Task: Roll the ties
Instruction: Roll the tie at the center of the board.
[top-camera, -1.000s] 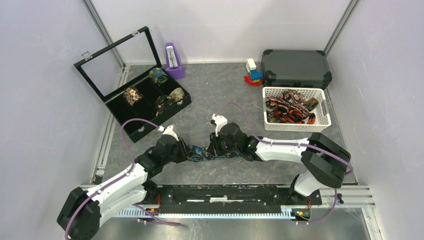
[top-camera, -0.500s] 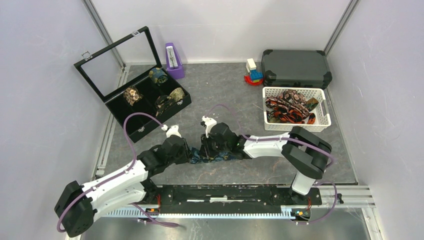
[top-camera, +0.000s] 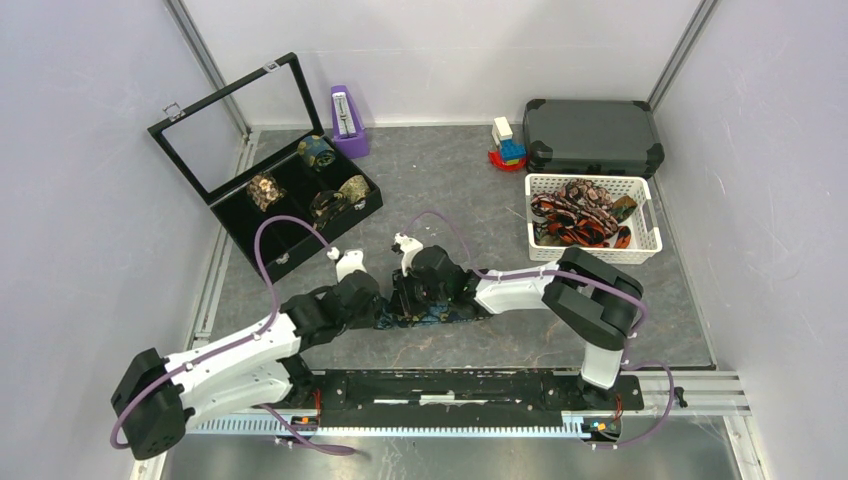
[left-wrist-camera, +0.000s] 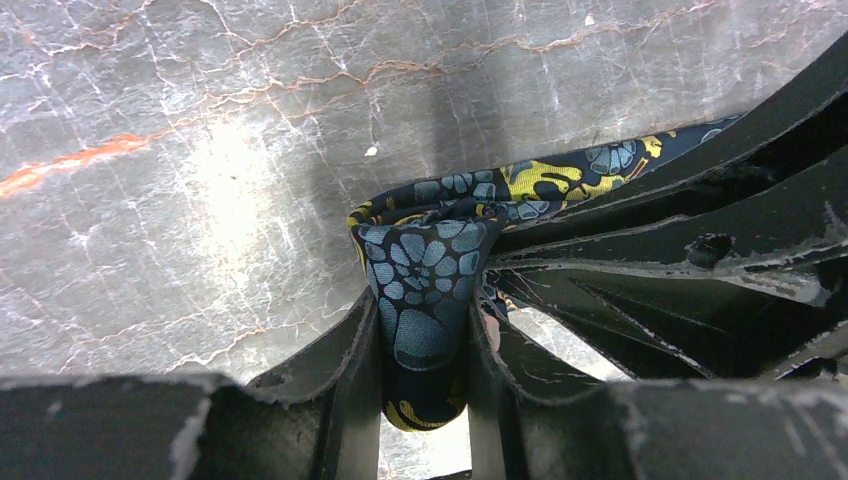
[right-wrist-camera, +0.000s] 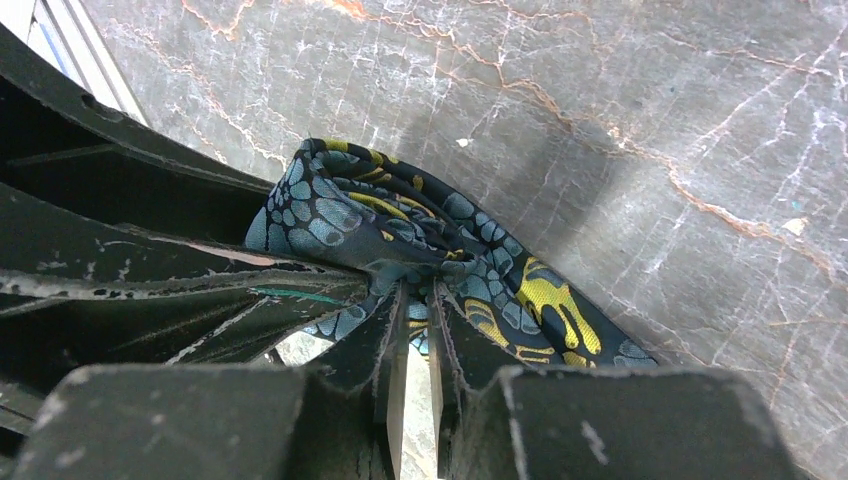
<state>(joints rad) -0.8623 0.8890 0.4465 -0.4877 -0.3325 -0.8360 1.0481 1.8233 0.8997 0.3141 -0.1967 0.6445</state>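
left claw (left-wrist-camera: 424, 380) clamped on navy tie (left-wrist-camera: 425, 270) fold | right claw (right-wrist-camera: 413, 350) pinched on same tie, just beside left claw | tie bunched on bench (top-camera: 420, 190), 6 o'clock of centre | other ties (top-camera: 575, 215) in basket (top-camera: 590, 255) at 2 o'clock | rolled coils (top-camera: 265, 190) in box (top-camera: 265, 245) at 10 o'clock

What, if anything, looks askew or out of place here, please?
The navy tie is crumpled and bunched, not neatly coiled, pinched by the left fingers and the right fingers. Nothing else stands out.
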